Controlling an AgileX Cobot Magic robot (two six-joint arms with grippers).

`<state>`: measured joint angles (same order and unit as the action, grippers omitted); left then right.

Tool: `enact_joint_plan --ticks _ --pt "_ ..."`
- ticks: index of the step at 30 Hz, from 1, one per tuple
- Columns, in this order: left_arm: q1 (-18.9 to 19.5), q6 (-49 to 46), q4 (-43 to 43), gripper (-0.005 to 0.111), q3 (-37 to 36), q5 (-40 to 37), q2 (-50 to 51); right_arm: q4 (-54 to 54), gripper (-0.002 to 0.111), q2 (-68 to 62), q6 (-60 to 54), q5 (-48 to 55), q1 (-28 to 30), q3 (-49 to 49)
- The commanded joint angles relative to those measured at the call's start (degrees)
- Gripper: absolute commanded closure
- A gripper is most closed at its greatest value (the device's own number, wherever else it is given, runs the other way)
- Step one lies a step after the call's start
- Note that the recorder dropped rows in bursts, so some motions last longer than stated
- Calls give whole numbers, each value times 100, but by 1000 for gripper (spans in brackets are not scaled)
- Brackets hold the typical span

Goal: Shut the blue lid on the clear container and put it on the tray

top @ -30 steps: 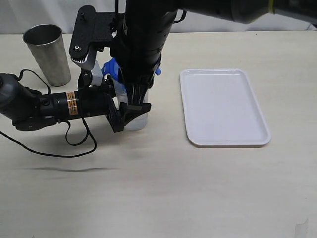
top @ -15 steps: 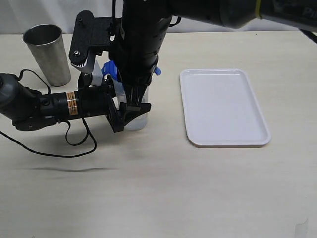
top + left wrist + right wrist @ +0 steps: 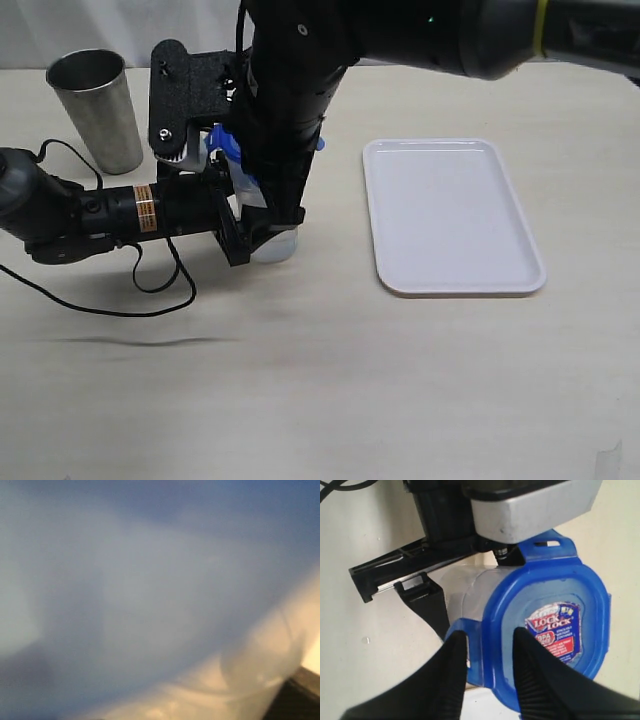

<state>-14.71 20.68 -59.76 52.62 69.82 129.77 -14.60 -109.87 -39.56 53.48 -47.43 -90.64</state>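
Container (image 3: 279, 245) stands upright on the bench (image 3: 400, 380), long axis vertical, mouth up and capped by the lid (image 3: 545, 630), near the tray (image 3: 386, 282) but apart from it. The left pincer (image 3: 262, 232) grips its lower body; the right pincer (image 3: 487, 640), from above, is open at a lid flap.

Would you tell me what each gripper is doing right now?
Left gripper: closed around the clear container, holding it.
Right gripper: open at the edge flap of the blue lid.
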Motion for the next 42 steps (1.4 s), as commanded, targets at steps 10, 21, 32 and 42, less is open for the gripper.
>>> enact_joint_plan --ticks 10,21,32,42 --pt "0 58 -254 107 16 14 7 -455 80 -328 -26 -675 67 969" --pt "0 58 -263 107 16 14 7 -472 80 -328 -9 -860 67 1108" --pt "0 58 -213 107 16 14 7 -584 52 -223 754 -1092 67 1072" --pt "0 58 -159 107 16 14 7 -20 52 818 821 -1302 67 1072"
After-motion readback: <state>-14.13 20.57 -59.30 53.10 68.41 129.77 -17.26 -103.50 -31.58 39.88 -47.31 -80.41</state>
